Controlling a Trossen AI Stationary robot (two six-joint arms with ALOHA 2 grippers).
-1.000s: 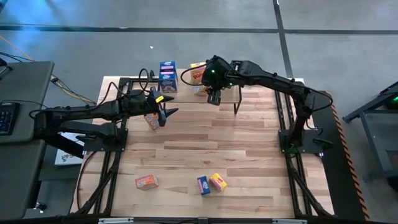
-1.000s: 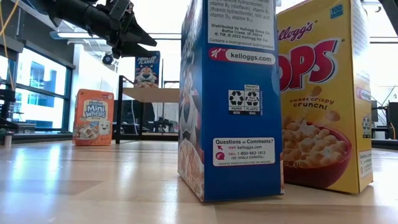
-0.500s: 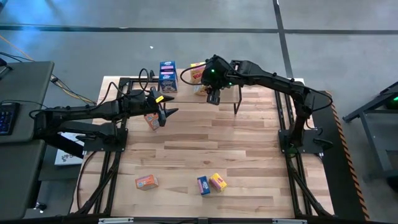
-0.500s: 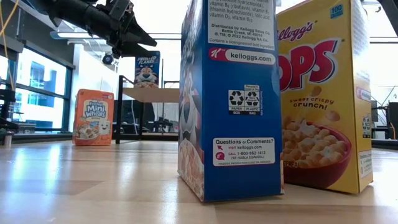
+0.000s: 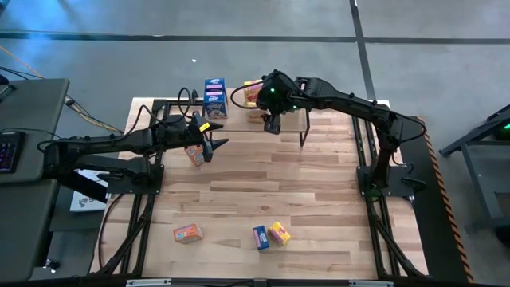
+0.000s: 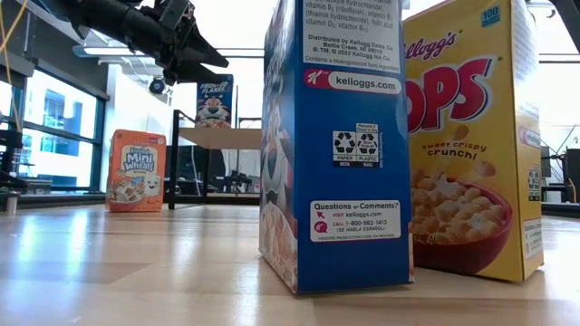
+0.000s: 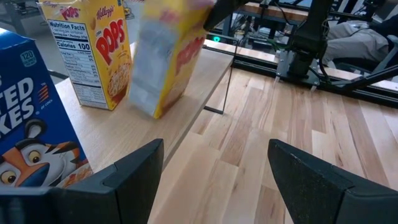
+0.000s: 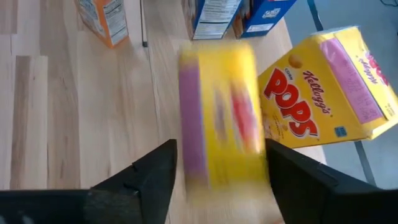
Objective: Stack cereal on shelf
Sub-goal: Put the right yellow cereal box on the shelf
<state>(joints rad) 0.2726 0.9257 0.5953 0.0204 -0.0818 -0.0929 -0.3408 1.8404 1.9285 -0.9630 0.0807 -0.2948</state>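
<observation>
The right gripper hangs over the shelf at the far side of the bench, and its fingers stand apart with a yellow cereal box blurred between them. The box looks to be dropping free rather than clamped. In the left wrist view the same box is tilted, its lower edge on or just above the shelf top, beside a second yellow box that stands upright there. 2 blue boxes stand farther along the shelf.

The step in hand is the release of this yellow box. To do it well, the fingers should open fully and lift straight up, clear of the carton, so neither finger drags it sideways. The tilt is the risk: it could tip toward the shelf edge or knock its yellow neighbour. I would wait for it to settle before any retreat.

The left gripper waits over the bench near an orange box, fingers apart and empty. 3 more boxes lie at the near side: orange, blue and yellow.
</observation>
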